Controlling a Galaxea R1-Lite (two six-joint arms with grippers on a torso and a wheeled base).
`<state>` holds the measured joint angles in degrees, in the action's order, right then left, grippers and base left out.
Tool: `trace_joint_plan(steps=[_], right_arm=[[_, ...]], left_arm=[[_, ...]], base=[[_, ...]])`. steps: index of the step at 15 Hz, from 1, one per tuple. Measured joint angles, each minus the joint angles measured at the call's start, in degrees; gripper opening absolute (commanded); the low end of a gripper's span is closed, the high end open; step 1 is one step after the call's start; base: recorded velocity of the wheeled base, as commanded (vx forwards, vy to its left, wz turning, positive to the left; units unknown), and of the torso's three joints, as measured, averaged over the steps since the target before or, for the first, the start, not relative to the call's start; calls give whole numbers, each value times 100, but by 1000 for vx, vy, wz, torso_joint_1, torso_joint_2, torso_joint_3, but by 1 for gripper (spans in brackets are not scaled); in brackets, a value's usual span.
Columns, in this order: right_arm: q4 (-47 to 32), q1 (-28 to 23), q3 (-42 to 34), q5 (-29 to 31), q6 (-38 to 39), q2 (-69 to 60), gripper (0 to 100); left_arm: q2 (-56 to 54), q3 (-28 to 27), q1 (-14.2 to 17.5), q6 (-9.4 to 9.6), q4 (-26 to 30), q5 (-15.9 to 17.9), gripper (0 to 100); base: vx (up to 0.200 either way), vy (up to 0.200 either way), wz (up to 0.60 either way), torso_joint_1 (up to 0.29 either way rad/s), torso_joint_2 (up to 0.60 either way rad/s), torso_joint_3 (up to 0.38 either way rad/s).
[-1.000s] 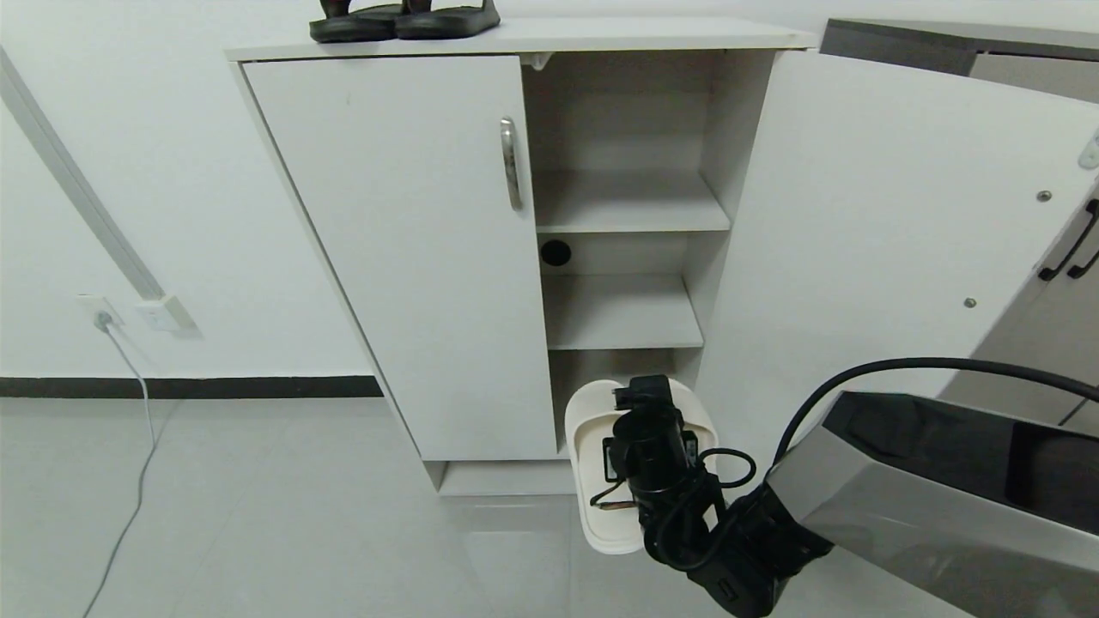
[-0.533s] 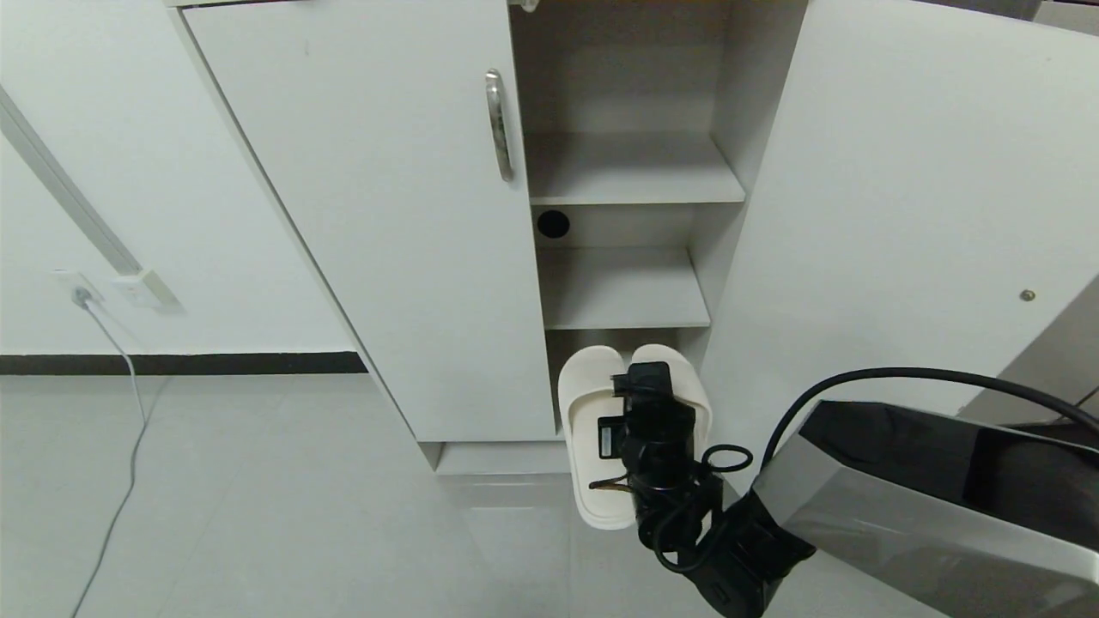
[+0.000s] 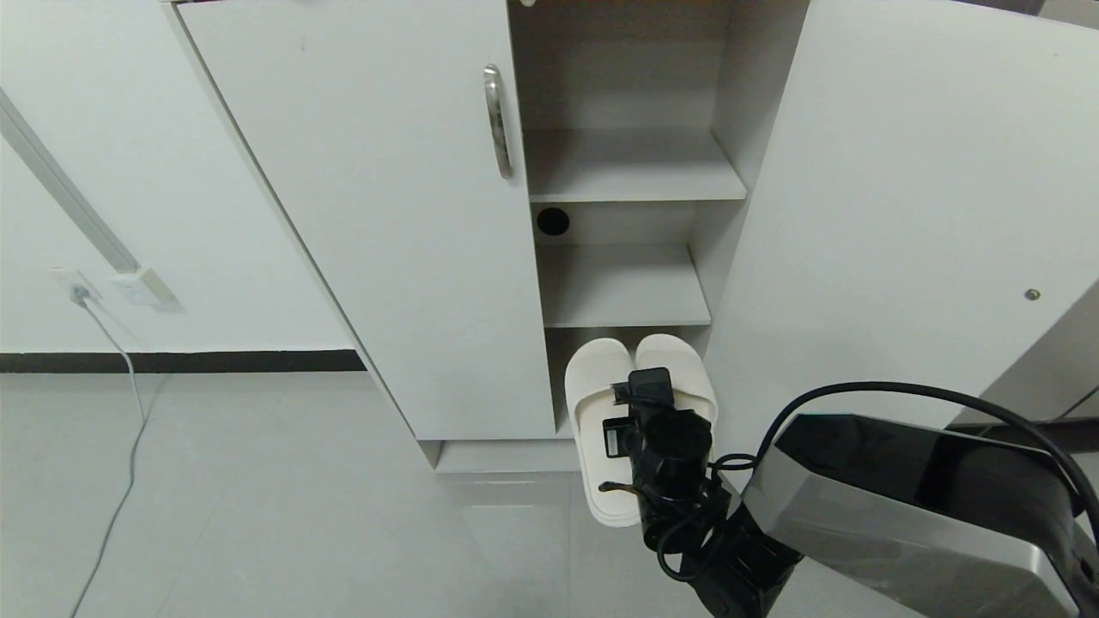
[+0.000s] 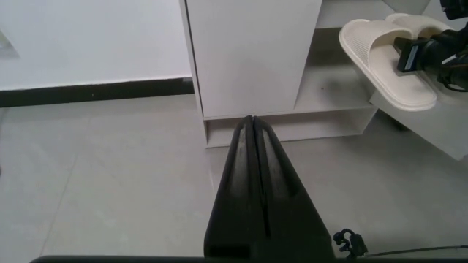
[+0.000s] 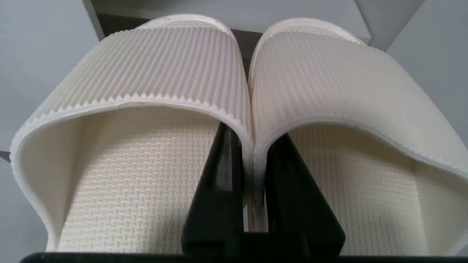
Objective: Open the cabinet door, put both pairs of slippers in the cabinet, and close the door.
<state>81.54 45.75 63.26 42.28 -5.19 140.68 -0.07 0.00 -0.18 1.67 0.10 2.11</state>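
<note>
At the mouth of the cabinet's (image 3: 738,112) bottom compartment (image 3: 588,335): white slippers (image 3: 601,378) pinched as a pair, ready to slide in

So the right gripper (image 3: 644,390) has its jaws clamped on the two inner side walls of the slippers. That bundles the pair, with the toes about at the compartment's front edge and the heels out over the floor. I'd go straight in and low, toes level or a touch down. Stay centred between the closed left door (image 3: 378,215) and the open right door (image 3: 884,215) so nothing snags the front lip or the shelf (image 3: 622,296) above. Push deep enough that the heels clear the front edge, or the door probably won't shut, and only let go once the soles sit flat. The left gripper (image 4: 251,126) hangs over the floor near the cabinet's base, jaws together, out of the way.
</note>
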Motion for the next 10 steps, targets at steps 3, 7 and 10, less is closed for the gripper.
trace_joint_plan(steps=[3, 7, 10], right_arm=[[24, 9, 11, 0, -24, -7, 0], [-9, 35, -2, 6, -33, -101, 0], [-9, 37, -6, 9, -33, -124, 0]], left_arm=[[0, 0, 0, -6, 0, -4, 0], [0, 0, 5, -11, -2, -4, 0], [0, 0, 0, -9, -10, 0, 0]], base=[[200, 0, 0, -1, 4, 1], [200, 0, 0, 5, 0, 0], [200, 0, 0, 1, 5, 4]])
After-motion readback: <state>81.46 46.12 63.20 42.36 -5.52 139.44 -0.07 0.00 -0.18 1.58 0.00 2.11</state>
